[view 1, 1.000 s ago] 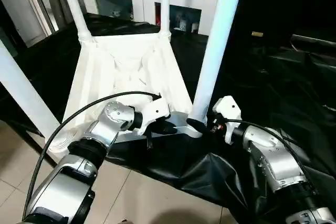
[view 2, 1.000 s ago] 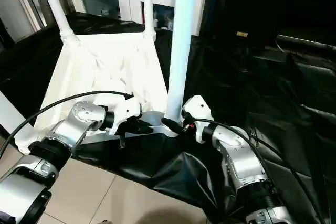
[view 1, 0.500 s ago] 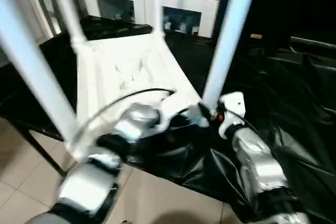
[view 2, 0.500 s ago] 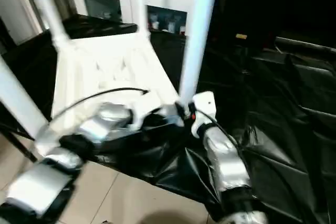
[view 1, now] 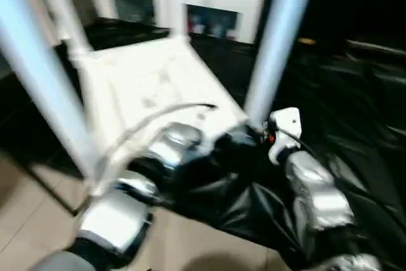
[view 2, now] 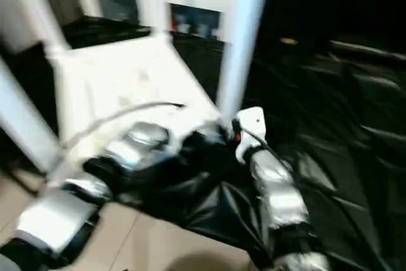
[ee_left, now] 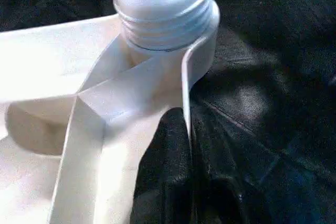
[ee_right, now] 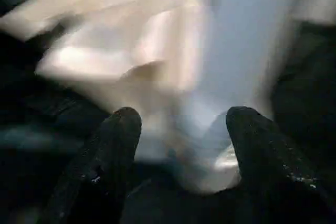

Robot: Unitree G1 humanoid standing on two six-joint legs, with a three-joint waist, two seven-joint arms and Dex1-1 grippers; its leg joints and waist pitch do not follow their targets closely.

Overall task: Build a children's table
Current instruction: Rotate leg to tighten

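- Gripping the near rim of the children's table (view 1: 152,87) with my left gripper (ee_left: 176,182): my wrist view shows its black fingers (ee_left: 165,150) pinched together on the thin white edge wall just beside a corner socket, so the top cannot slide while a leg is worked.
- The table lies upside down on the black-draped table (view 1: 355,112), ribbed underside up, its near side at the cloth's near edge. That puts the sockets facing up, which I judge is why it was laid this way.
- Four legs stand up from the corners; the near right leg (view 1: 276,42) rises beside my right wrist, and the near left leg (view 1: 38,74) crosses the head views on the left.
- My right gripper (ee_right: 181,145) is slightly open, one finger (ee_right: 113,145) on each side of the foot of the near right leg, where it meets its socket. The blur keeps me from telling whether the pads touch the tube, so I count nothing as held there.
- In the left wrist view, the leg's threaded end (ee_left: 163,14) sits in the socket with several ridges showing, so I judge it is not fully screwed home.
- A white cabinet (view 1: 190,4) with glass doors stands beyond the far edge, apart from the work.
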